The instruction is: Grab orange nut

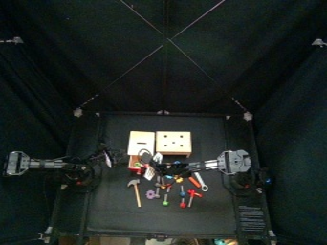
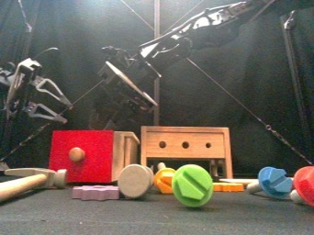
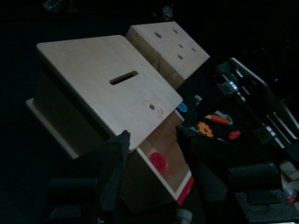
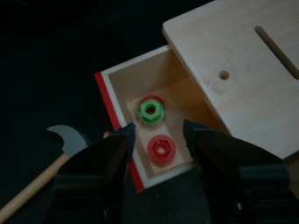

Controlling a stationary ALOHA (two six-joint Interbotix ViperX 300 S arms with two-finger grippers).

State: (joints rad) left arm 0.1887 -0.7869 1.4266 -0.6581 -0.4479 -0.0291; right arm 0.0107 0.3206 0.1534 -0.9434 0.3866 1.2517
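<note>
An orange piece (image 2: 162, 179), likely the orange nut, lies on the table in front of the wooden boxes, half hidden behind a green screw (image 2: 193, 184). Orange parts also show in the left wrist view (image 3: 205, 129). My right gripper (image 1: 156, 170) reaches across to the red-fronted box (image 2: 92, 154). In the right wrist view it (image 4: 163, 162) is open over an open red-edged compartment, straddling a red nut (image 4: 160, 150), with a green nut (image 4: 149, 110) just beyond. My left gripper (image 3: 163, 179) is open and empty beside the slotted wooden box (image 3: 105, 87).
A second wooden box with holes (image 2: 185, 149) stands right of the red one. A hammer (image 2: 25, 184), a purple nut (image 2: 95, 192), a beige disc (image 2: 135, 179), a blue screw (image 2: 273, 181) and a red screw (image 2: 304, 184) lie along the table front.
</note>
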